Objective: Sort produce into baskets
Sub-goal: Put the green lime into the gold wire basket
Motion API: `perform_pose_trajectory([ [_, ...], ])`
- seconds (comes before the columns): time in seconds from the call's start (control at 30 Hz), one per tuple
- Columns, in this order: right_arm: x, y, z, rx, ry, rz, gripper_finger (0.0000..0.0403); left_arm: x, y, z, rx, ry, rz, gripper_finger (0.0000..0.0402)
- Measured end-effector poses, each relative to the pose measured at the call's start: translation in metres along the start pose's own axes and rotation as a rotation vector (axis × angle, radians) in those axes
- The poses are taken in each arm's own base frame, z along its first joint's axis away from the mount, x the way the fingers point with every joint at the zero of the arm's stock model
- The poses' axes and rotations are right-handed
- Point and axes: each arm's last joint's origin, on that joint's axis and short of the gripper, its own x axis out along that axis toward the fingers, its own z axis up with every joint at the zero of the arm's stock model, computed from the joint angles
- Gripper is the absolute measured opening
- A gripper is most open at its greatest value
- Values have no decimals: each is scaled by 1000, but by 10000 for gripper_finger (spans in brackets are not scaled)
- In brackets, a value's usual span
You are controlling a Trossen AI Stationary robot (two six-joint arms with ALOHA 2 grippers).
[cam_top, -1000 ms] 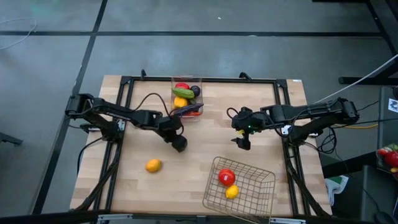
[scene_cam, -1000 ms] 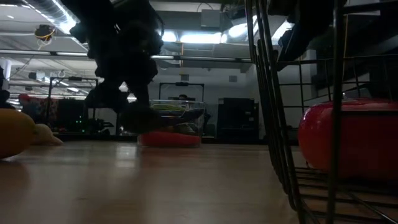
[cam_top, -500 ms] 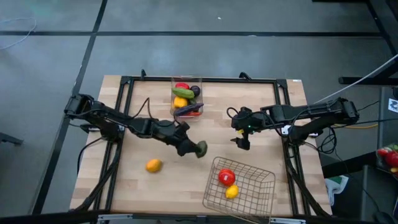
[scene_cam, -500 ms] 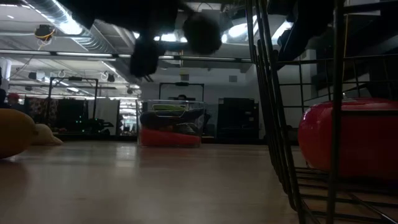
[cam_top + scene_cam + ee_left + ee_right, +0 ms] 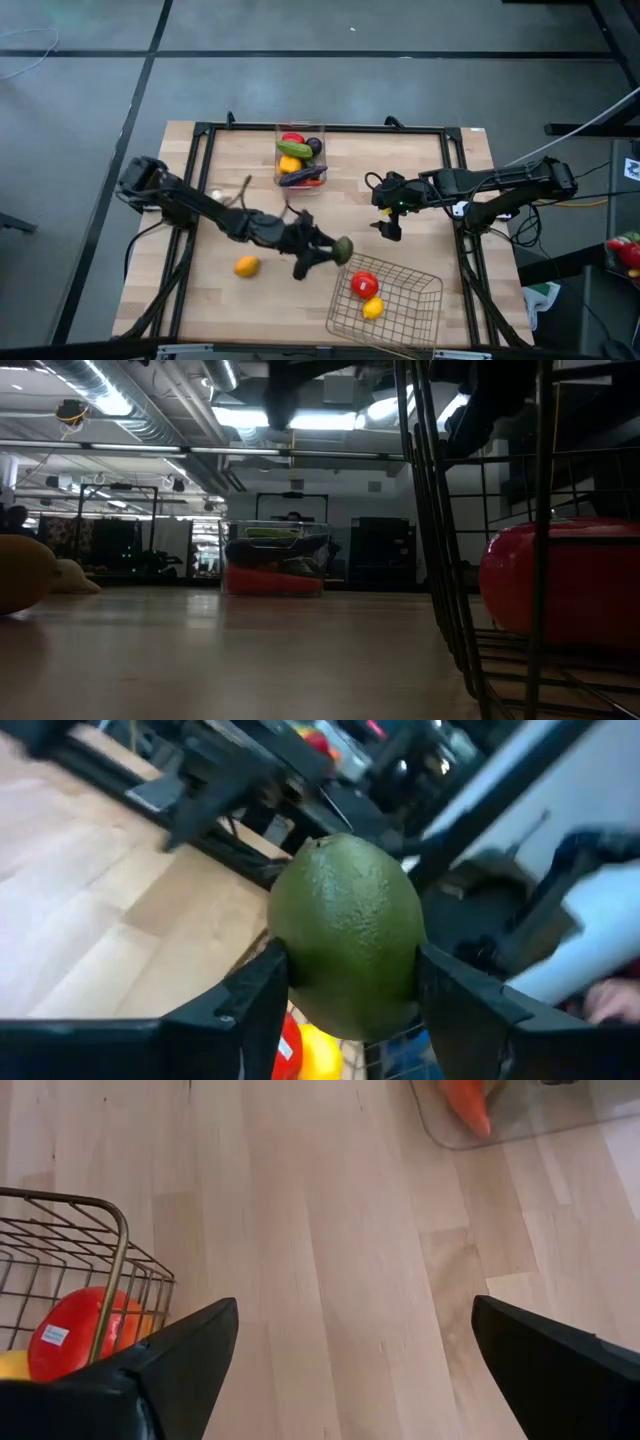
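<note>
While clamped between the left fingers, a green lime hangs in the air just beside the wire basket's far-left rim. Left gripper reaches from the bench's left side toward that basket. Basket holds a red fruit and a yellow one. Orange fruit lies alone on the bench, left of the gripper. Clear bin at the far edge holds mixed produce. Right gripper hovers mid-bench, fingers spread apart, holding nothing.

Left end effector clamps a green lime between its fingers.
</note>
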Motion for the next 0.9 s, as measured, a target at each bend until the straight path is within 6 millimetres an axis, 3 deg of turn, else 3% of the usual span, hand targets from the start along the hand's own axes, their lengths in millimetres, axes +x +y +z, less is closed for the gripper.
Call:
perform_pose_trajectory([
  [0.17,0,0,0,0,-1,1,397,32,-6,-20,180,47,-4,198],
  [0.37,0,0,0,0,-1,1,397,52,-2,-43,341,119,-17,198],
  [0.77,0,0,0,0,-1,1,397,57,6,-57,466,176,-15,200],
  [0.9,0,0,0,0,-1,1,397,57,6,-57,468,185,-10,221],
])
